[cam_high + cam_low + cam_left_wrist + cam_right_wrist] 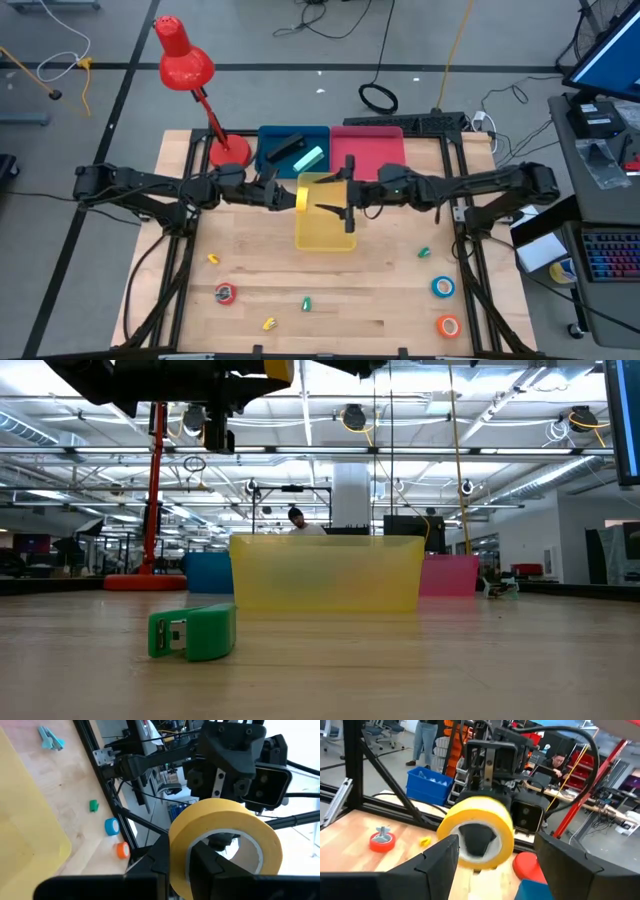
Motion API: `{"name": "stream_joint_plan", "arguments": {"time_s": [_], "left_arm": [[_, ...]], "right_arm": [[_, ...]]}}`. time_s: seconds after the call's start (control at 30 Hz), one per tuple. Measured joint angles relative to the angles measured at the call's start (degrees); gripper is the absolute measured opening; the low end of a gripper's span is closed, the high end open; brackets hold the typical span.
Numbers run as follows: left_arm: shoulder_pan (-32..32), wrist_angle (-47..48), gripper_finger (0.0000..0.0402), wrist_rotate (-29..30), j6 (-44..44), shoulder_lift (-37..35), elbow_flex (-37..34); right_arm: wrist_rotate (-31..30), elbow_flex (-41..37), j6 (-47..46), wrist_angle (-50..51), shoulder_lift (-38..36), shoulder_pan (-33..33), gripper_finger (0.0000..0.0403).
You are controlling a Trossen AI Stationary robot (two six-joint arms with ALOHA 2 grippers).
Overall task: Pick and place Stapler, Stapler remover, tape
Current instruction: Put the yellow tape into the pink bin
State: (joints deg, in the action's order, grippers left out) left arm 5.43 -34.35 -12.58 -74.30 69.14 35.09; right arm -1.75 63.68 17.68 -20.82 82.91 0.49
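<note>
- A large yellow tape roll (220,842) hangs in the air above the yellow bin (325,215), lifted clear so it can go in.
- The left tool (177,865) holds it, one finger through the open centre and one outside the rim, which stops the ring slipping.
- The right tool (495,865) faces the roll with its fingers spread wide, seemingly ready to receive or steady it; contact cannot be told.
- Blue bin (293,150) and pink bin (367,150) stand behind.
- Small tape rings wait on the surface (360,290): red (225,292), blue (443,287), orange (447,325).
- A green staple remover (192,632) lies near the front edge.
</note>
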Motion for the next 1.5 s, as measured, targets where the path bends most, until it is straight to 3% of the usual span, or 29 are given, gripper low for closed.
{"name": "stream_joint_plan", "arguments": {"time_s": [0.6, 0.97, 1.5], "left_arm": [[0.0, 0.2, 0.0035, -0.3, 0.0, -0.1, 0.0], [-0.2, 0.5, 0.0035, 1.1, -1.0, -0.1, 0.0], [-1.1, 2.9, 0.0035, 1.8, -1.3, -0.1, 0.1]], "right_arm": [[-0.9, 4.2, 1.5, -0.3, 4.9, -0.7, 0.0244], [-1.0, 4.2, 3.0, -0.6, 4.9, -0.9, 0.0200], [0.1, 4.4, 3.0, -0.6, 5.1, -0.2, 0.0208]]}}
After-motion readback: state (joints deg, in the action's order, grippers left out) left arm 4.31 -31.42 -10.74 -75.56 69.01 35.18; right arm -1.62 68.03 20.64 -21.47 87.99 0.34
